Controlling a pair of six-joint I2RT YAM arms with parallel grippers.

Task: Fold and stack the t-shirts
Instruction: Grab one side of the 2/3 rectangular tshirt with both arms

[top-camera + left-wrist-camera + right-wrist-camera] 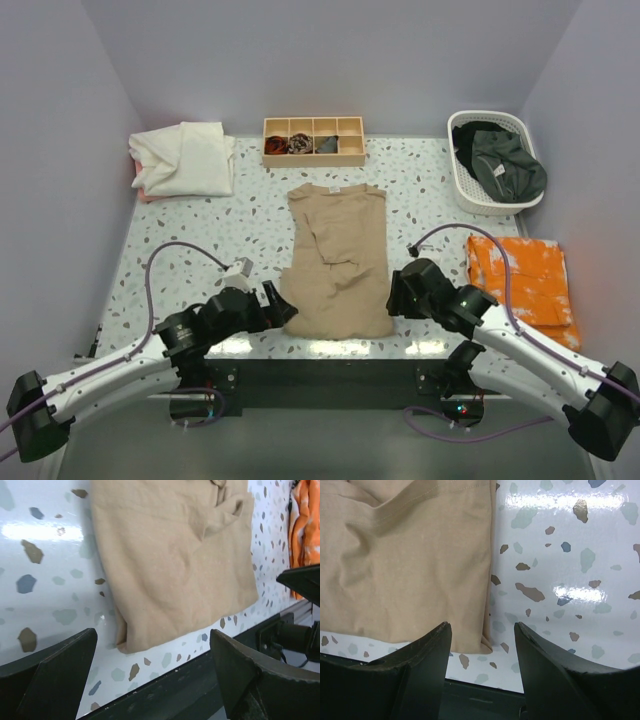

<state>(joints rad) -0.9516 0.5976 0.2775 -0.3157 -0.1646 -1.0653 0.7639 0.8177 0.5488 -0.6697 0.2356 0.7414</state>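
"Both left gripper (278,302) and right gripper (398,290) flank the near hem of the tan t-shirt (338,262) — why?"

"Probably to take its corners for the next fold; jaws apart, empty."

"Wrist views add?"

"Each corner framed between jaws — only overhead shows the shirt lying flat in the middle of the surface (200,230)."

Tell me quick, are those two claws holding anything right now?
Left gripper: wide open, holding nothing.
Right gripper: open, empty, by the tan t-shirt corner.
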